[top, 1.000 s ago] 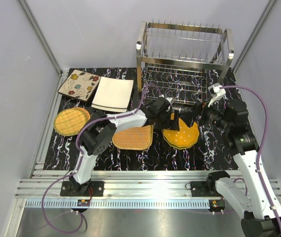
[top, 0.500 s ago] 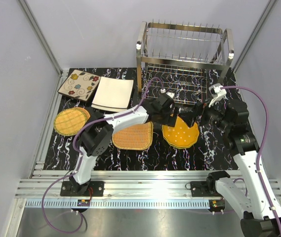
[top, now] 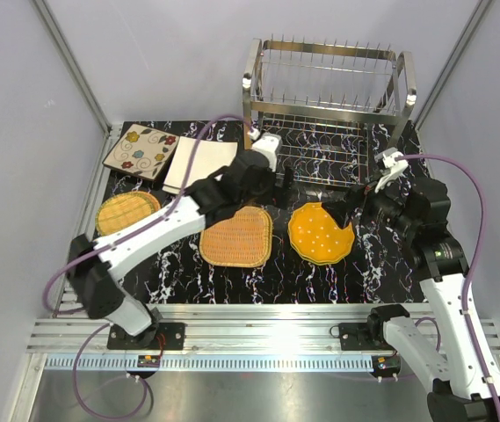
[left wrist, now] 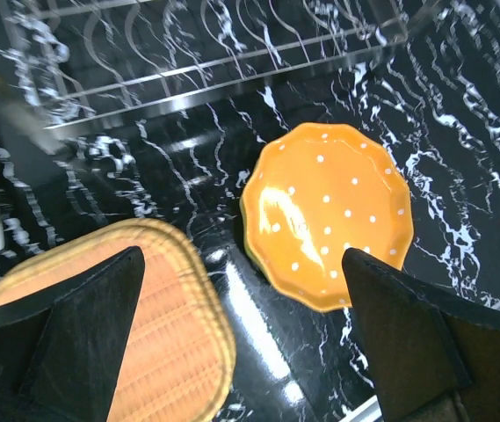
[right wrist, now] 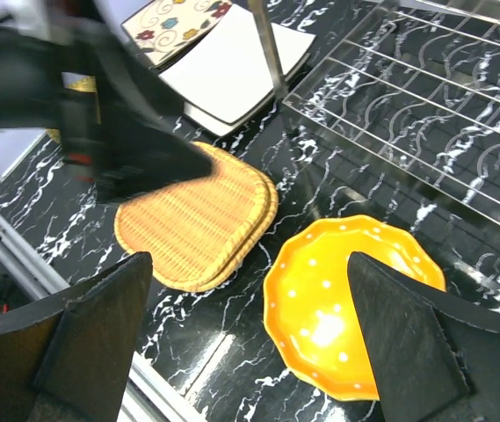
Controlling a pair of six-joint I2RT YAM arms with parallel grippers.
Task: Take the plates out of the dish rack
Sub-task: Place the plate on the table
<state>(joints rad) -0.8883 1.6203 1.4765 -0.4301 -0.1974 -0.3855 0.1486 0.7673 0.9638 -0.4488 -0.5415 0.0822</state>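
Observation:
The steel wire dish rack (top: pixel 329 97) stands at the back right, and I see no plate in it. Five plates lie flat on the black marbled table: floral square (top: pixel 141 151), white square (top: pixel 199 163), round wicker (top: pixel 126 214), rounded-square wicker (top: pixel 236 236) and orange dotted (top: pixel 320 233). My left gripper (top: pixel 278 182) hovers open in front of the rack, between the wicker plate (left wrist: pixel 126 325) and the dotted plate (left wrist: pixel 329 224), holding nothing. The right gripper (top: pixel 352 205) hangs open over the dotted plate's right edge (right wrist: pixel 346 308), also with nothing in it.
The left arm (right wrist: pixel 100 114) reaches across above the white plate (right wrist: pixel 241 70) and the wicker plate (right wrist: pixel 197 224). Aluminium rails (top: pixel 232 330) run along the near edge. Grey walls close in the left, back and right sides.
The left gripper has moved away from the orange dotted plate, opened wider and drawn back up and left toward the rack. The plate now lies flat and uncovered. The right arm barely shifted.

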